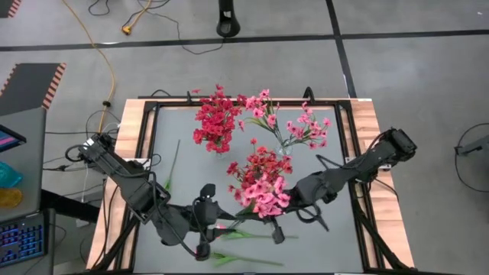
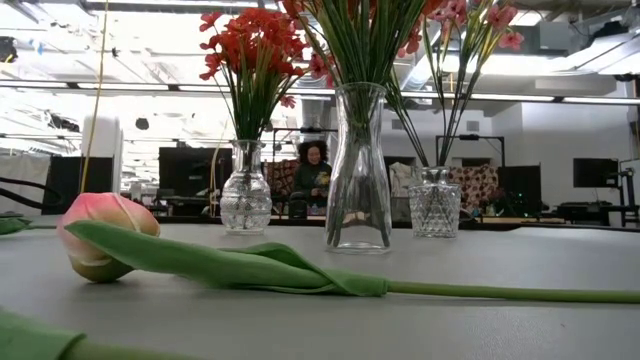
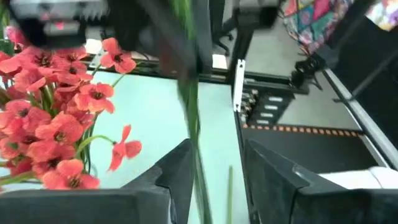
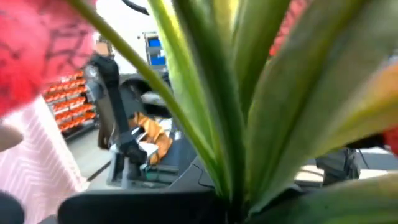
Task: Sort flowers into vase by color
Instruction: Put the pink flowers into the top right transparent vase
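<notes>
Three glass vases stand mid-table: one with red flowers (image 1: 216, 122), one with light pink flowers (image 1: 298, 126), and one with crimson-pink flowers (image 1: 260, 183). Beside the vase with red flowers my left gripper (image 3: 217, 174) is open, with a thin green flower stem (image 3: 196, 143) running between its fingers. My right gripper (image 1: 284, 200) comes in from the table's right and is shut on the same flower, whose long green leaves (image 4: 249, 93) fill its wrist view. A pink tulip (image 2: 105, 235) lies on its side on the table. My right gripper holds the flower where its long leaves run together (image 4: 227, 193). The leaves hide the fingers, so the kind of hold does not show. The leaves fan out away from the gripper. My left gripper has the stem close to one finger (image 3: 180, 171); I cannot tell whether they touch.
Two loose flower stems (image 1: 248, 234) (image 1: 244, 260) lie near the front edge and a third (image 1: 172, 164) at the left. A black frame (image 1: 153, 107) rims the table. A person (image 2: 313, 170) sits in the room behind.
</notes>
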